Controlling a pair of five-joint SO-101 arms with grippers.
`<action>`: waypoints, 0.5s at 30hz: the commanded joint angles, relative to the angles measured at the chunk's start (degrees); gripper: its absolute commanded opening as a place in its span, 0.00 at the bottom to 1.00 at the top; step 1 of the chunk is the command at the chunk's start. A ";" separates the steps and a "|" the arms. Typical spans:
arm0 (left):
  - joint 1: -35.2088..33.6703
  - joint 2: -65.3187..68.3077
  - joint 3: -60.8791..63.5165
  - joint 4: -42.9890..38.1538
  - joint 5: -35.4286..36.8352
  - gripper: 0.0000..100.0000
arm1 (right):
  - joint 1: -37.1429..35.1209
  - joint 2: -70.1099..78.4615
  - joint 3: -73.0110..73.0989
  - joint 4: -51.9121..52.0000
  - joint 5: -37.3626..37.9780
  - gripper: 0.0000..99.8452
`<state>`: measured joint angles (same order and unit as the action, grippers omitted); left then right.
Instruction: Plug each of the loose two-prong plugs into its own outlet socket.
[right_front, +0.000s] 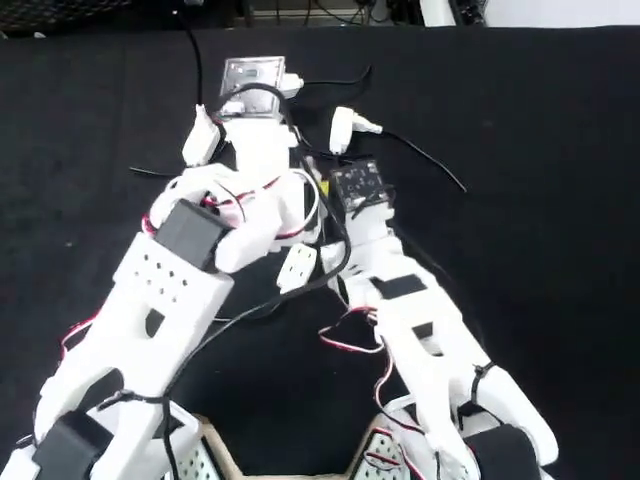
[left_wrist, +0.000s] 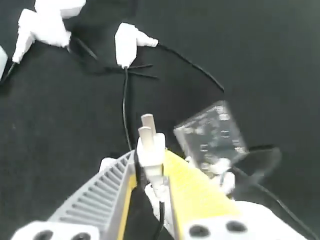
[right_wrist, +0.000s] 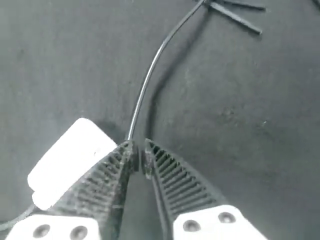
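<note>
Spreading under everything, the black tabletop (right_front: 540, 150) carries two white arms side by side. The left arm (right_front: 160, 290) runs up toward the far edge, and the right arm (right_front: 430, 330) slants in beside it with a dark circuit board (right_front: 357, 185) on its wrist. At the far end is the left arm's own wrist circuit board, its near side covered by the front of the left arm and by looping leads. A white block (right_front: 297, 265) sits in the gap between the two arms, with black wires running just beside it. A white outlet socket with a plug (right_front: 343, 128) in it lies just beyond the right arm's circuit board, its lead trailing away across the tabletop, and another white piece (right_front: 200, 135) stands out beside the left arm's front. In the left wrist view the left tool (left_wrist: 148, 159) is clamped on a white two-prong plug (left_wrist: 151, 147), its prongs (left_wrist: 145, 126) pointing away from the wrist. Past them lie the outlet socket with a plug in it and a blurred grey square plate (left_wrist: 210, 137); I cannot tell what the plate is. The right tool (right_wrist: 136, 152) has its ribbed fingers (right_wrist: 172, 172) together on a thin black cable (right_wrist: 155, 70). A white outlet socket is beside the outside of one finger, and small cable ties (right_wrist: 235, 17) lie farther along.
</note>
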<state>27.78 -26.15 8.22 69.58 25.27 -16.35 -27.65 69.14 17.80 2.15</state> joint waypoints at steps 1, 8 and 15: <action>0.40 -1.67 3.38 -3.16 0.35 0.03 | -0.53 -1.89 1.63 -8.18 -4.40 0.01; 0.84 -2.29 4.97 -2.99 0.44 0.03 | 2.02 -1.36 2.33 -14.42 -4.57 0.01; 4.09 -1.76 5.41 -3.34 3.16 0.03 | 2.99 -1.89 4.35 -18.02 -7.74 0.01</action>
<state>30.95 -26.15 14.02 67.47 27.56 -14.33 -27.65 73.54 1.45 -2.33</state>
